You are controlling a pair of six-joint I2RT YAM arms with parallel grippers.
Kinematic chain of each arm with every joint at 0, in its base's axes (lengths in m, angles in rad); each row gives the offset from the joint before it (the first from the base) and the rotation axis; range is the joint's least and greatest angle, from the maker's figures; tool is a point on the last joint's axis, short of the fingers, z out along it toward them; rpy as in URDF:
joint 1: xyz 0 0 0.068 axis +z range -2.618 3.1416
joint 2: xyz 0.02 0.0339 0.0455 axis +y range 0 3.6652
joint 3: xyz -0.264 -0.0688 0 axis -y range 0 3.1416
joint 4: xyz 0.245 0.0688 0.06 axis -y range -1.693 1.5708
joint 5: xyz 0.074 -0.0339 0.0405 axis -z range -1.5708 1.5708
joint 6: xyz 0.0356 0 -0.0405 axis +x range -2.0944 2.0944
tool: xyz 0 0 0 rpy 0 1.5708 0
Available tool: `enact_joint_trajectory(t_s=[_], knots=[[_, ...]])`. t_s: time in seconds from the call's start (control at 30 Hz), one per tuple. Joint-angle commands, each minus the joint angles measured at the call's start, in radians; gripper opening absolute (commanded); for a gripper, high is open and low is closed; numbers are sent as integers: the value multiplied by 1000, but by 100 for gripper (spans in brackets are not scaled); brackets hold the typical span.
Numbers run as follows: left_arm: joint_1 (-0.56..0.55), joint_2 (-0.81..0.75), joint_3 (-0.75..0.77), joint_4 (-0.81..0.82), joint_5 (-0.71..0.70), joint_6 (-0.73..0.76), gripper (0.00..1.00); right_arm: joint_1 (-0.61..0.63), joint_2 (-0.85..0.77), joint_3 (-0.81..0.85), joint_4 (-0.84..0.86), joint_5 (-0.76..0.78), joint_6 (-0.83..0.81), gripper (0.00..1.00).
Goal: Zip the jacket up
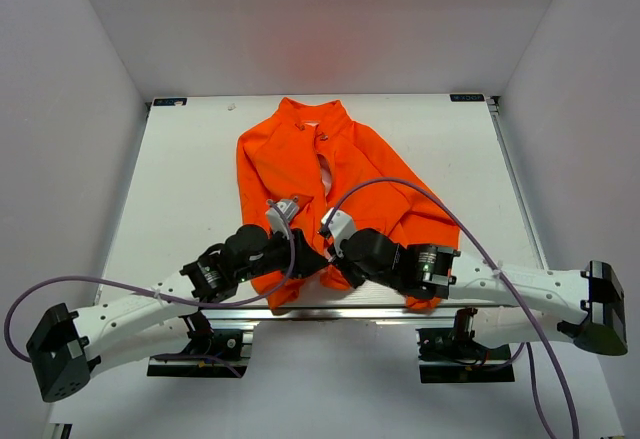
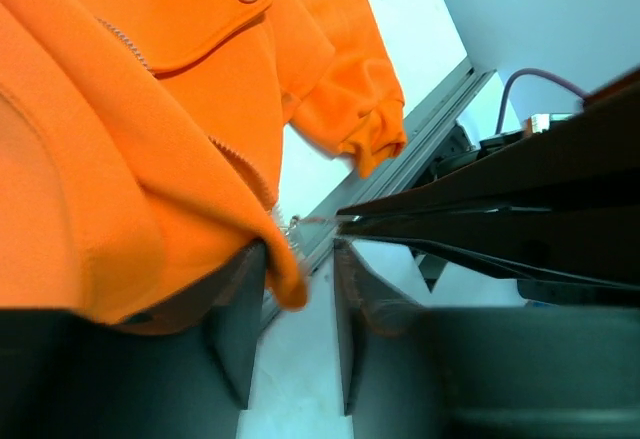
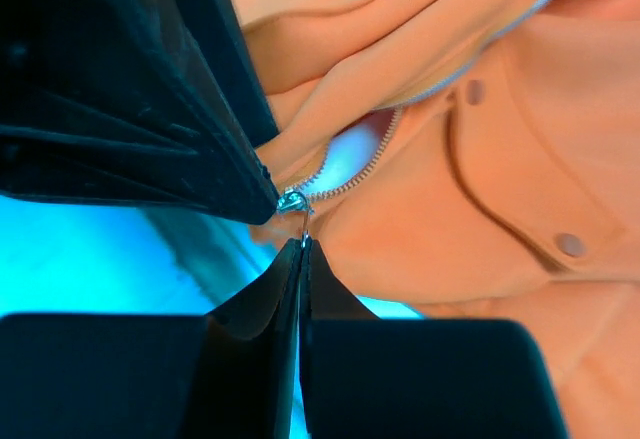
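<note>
Lying front-up on the white desk [image 1: 190, 189], collar [image 1: 312, 111] at the far side and hem [image 1: 272, 294] at the near edge, the jacket [image 1: 290, 159] is placed so both arms can reach the bottom of its front opening, where a zip has to start. The left gripper [image 2: 298, 259] sits at the hem with its jaws part-way apart. Bare desk shows between them, and the hem's corner rests against one of them rather than being pinched; I judge it is placed to steady the cloth. The right gripper [image 3: 302, 259] has its jaws closed tight on the zipper pull [image 3: 296, 207], ready, I judge, to draw it toward the collar.

From above, the arms hide the pull, though white lining [image 1: 325, 171] shows the front is open higher up. Both wrist views show the pull gripped, and the right one shows the zipper teeth [image 3: 365, 164] parted just beyond it. Only the left wrist view shows the gap between the left jaws.
</note>
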Motion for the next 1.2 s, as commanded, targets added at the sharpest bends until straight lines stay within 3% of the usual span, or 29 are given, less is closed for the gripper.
enact_joint_trajectory(t_s=[0.0, 0.1, 0.13, 0.23, 0.4, 0.57, 0.7, 0.87, 0.97, 1.17], knots=[[-8, -43, 45, -49, -19, 14, 45, -46, -7, -3, 23, -232, 21, 0], [-8, -59, 57, -94, -19, 0, 55, -86, 16, 2, 32, -317, 44, 0], [-8, -60, 64, -109, -7, -7, 74, -94, 25, 0, 50, -343, 50, 0], [-8, -82, 84, -210, -37, -47, 98, -114, 19, -14, 98, -410, 75, 0], [-8, -148, 65, -304, -25, -99, 98, -166, -16, -47, 138, -464, 96, 0], [-8, -142, 7, -122, 189, -190, 87, -224, -36, -46, 133, -510, 107, 0], [-20, -120, -36, -46, 225, -250, 75, -249, -52, -47, 135, -527, 116, 0], [-50, -120, -45, -28, 172, -276, 74, -287, -72, -53, 136, -558, 129, 0], [-72, -113, -39, -25, 96, -279, 79, -300, -86, -57, 150, -605, 132, 0], [-80, -44, -7, 0, -71, -277, 77, -309, -90, -60, 147, -619, 141, 0]])
